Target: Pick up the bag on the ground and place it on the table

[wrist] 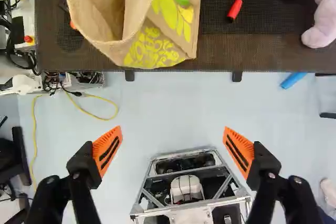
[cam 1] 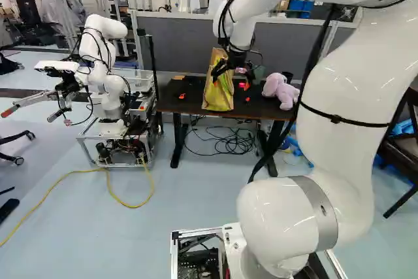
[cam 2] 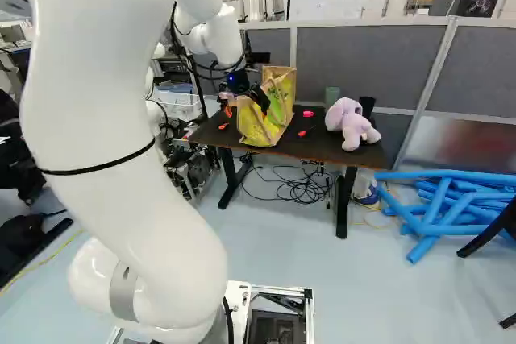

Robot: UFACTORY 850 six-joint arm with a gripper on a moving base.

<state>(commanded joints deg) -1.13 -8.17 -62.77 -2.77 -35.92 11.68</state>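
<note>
One bag (wrist: 157, 40), which bears yellow print, stands upright at the front edge of the desk (cam 1: 171, 104); one plush toy (cam 1: 282, 91) sits near its right edge; one red-handled screwdriver (wrist: 235, 9) lies between them; the gripper (cam 1: 230, 70) has its two fingers (wrist: 107, 150) widely spread.

no legible text, no readable signs

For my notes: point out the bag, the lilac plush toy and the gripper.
Bag (cam 1: 218, 95): left base view, lower printed side.
Lilac plush toy (cam 2: 355, 128): right base view, body.
Gripper (wrist: 172, 131): wrist view, midway between fingertips.
</note>
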